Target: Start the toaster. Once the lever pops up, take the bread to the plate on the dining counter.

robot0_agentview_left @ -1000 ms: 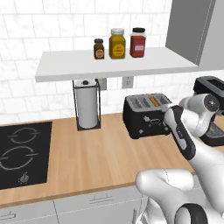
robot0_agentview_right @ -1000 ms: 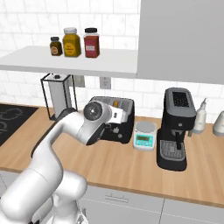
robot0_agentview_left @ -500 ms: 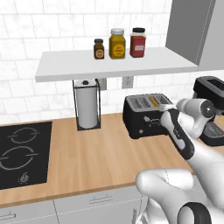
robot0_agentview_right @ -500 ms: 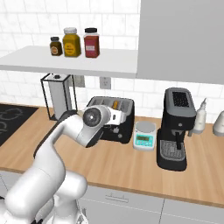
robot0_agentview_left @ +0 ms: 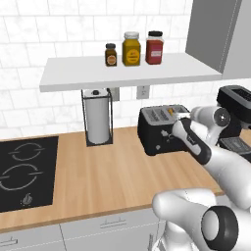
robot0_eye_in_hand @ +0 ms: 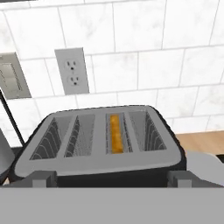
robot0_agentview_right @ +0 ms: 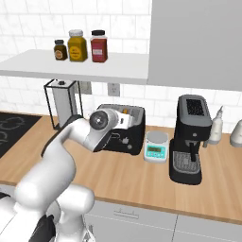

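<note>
Gripper (robot0_eye_in_hand: 112, 177) spread wide, holds nothing, hovers at near edge of toaster (robot0_eye_in_hand: 100, 146). Bread (robot0_eye_in_hand: 116, 133) sits just ahead, upright in slot, only top edge exposed. Likely light, stiff, crumbly: pinch top edge across flat faces, gently, lift straight up.

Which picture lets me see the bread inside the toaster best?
The hand view: it looks down into the toaster, and the bread shows as an orange strip in one slot. The left base view shows only a tiny orange bit at the top. In the right base view the arm covers part of the toaster's top.
</note>
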Robot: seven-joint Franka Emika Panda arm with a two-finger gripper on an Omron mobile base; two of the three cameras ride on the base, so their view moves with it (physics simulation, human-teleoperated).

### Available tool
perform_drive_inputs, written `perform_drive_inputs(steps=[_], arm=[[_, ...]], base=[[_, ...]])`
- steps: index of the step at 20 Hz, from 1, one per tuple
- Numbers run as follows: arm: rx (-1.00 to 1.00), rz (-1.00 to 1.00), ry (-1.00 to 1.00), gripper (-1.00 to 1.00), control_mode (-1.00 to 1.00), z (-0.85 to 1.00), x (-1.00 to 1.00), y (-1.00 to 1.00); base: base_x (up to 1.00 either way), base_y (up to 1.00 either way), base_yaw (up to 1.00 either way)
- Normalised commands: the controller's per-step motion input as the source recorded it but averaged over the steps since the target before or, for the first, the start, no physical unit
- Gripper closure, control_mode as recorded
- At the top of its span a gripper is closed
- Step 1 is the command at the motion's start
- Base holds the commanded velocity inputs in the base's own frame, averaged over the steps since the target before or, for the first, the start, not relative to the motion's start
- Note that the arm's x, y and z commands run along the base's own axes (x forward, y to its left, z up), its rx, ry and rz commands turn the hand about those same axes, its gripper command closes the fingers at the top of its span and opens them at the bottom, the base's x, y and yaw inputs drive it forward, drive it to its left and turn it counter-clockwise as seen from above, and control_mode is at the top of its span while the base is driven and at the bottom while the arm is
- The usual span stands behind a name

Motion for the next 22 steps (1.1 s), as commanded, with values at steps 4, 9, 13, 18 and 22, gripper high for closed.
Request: perform_drive_inputs(steps=[4, 9, 13, 18, 22], arm=[[-0.01, 0.0, 0.0, -1.0, -1.0, -0.01, 0.33, 0.0], [-0.06, 0.0, 0.0, -1.0, -1.0, -0.11, 0.1, 0.0], [-0.04, 0.0, 0.0, -1.0, -1.0, -0.18, 0.06, -0.01], [0.0, 0.0, 0.0, -1.0, -1.0, 0.0, 0.14, 0.0], [0.0, 0.0, 0.0, -1.0, -1.0, -0.05, 0.19, 0.0]], base=[[0.0, 0.0, 0.0], [0.0, 0.0, 0.0], [0.0, 0.0, 0.0], [0.0, 0.0, 0.0], [0.0, 0.0, 0.0]])
